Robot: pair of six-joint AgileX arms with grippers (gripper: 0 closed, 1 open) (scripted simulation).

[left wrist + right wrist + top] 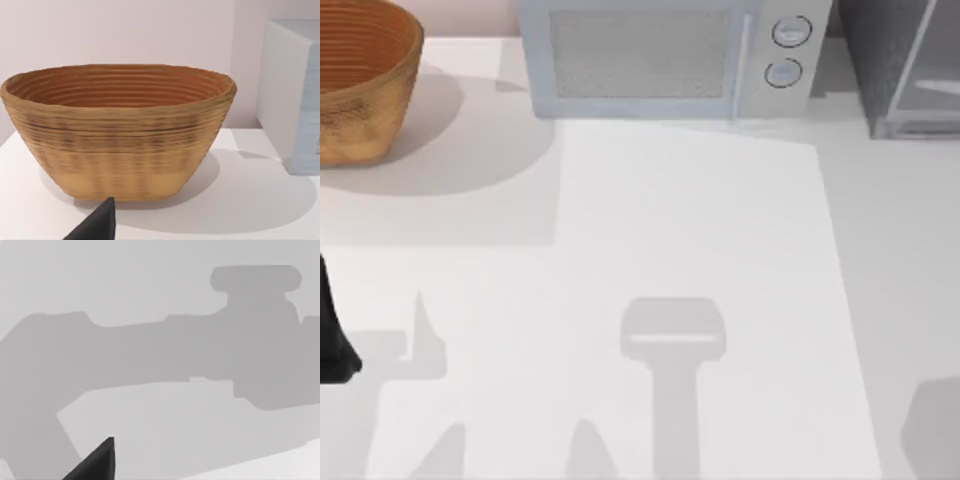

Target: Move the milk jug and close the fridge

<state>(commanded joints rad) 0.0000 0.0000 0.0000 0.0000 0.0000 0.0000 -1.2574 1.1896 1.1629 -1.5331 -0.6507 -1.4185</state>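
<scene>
We see the fridge (905,60) standing just beside the microwave (665,55), on that appliance's right at the back of the white table (700,260). Its silvery door panel is swung out at an angle from the dark grey body, so we judge it is not yet shut. We cannot find the milk jug, so we cannot say which way it lies from either claw or how its long side runs.

On the far side of the microwave from the fridge sits a woven basket (355,85). Our left arm (332,340) shows as a dark shape well in front of that basket, at the table's left edge, and its wrist camera faces the basket (117,132) with the microwave's pale side next to it. Whether the left claw is released or clenched we cannot tell, nor the right one.

We judge the right arm is nearer the fridge, since the fridge stands to the microwave's right. The tabletop is plain, flat and shadowed; a pale wall rises behind the basket.
</scene>
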